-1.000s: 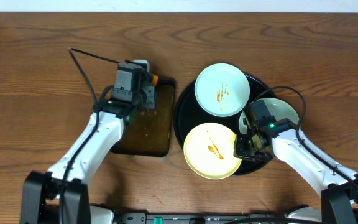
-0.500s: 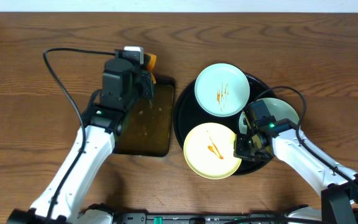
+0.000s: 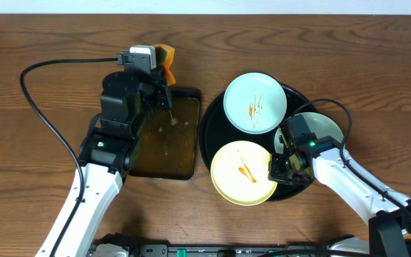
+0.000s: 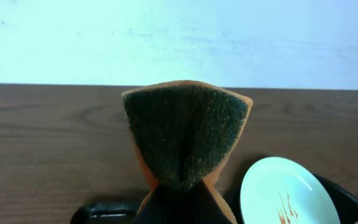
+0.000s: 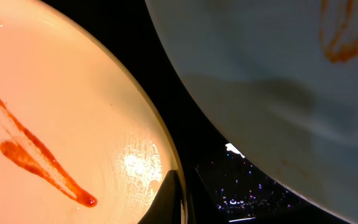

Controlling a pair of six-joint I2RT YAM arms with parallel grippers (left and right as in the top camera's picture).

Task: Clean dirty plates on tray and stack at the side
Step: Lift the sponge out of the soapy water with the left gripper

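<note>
Plates lie smeared on the tray; left of it the left gripper pinches a sponge (ready to scrub); the right gripper seems to brace the yellow plate at its rim, jaw gap unclear

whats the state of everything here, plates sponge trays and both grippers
round tray, holding all three plates
yellow plate, sauce-smeared, on round tray
mint plate, sauce-smeared, on round tray
third plate, mostly hidden, cleanliness unclear
left gripper, shut on sponge
sponge, folded, pinched, in the air
right gripper, at yellow plate's rim, grip unclear
rectangular tray, wet-looking, no sponge on it
</note>
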